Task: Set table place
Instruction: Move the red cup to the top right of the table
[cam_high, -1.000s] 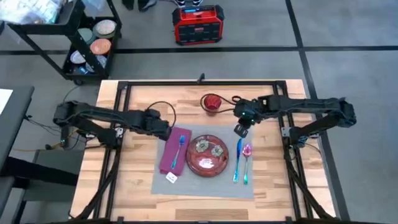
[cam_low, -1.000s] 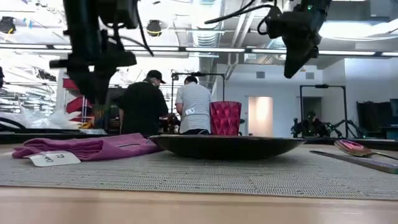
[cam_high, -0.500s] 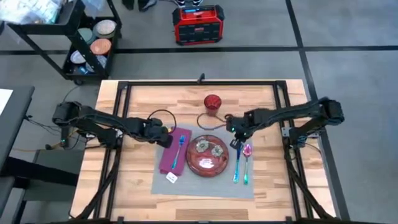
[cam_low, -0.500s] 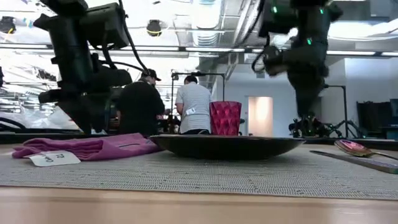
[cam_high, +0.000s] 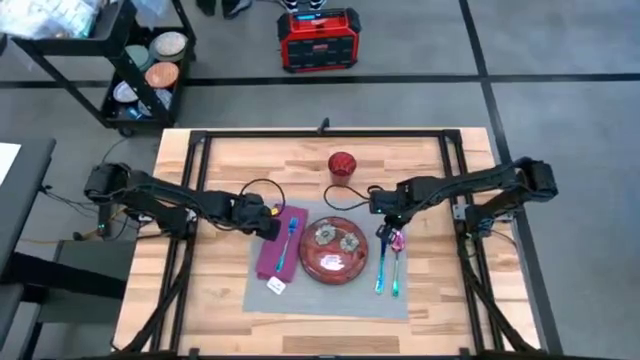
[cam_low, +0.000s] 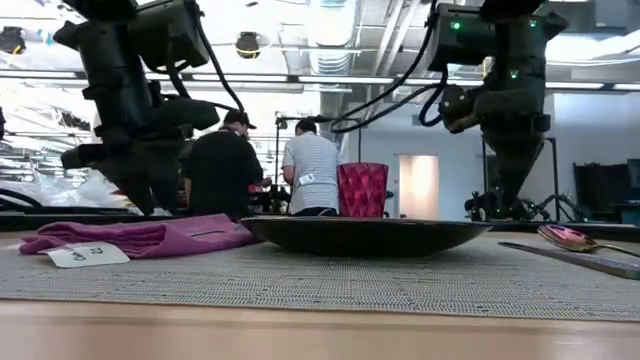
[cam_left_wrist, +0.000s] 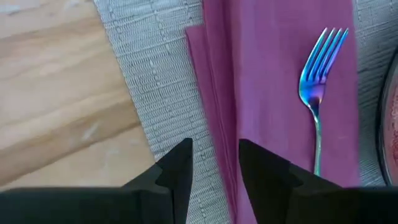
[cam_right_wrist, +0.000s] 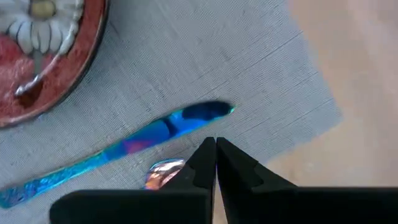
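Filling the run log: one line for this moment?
left gripper: open, over napkin edge | right gripper: shut, over spoon beside knife | placemat: set

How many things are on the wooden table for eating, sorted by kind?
Grey woven fabric placemat: 1
Magenta cloth napkin: 1
Round red plate with flower pattern: 1
Red cup: 1
Iridescent blue fork: 1
Iridescent blue knife: 1
Iridescent pink spoon: 1
Total: 7
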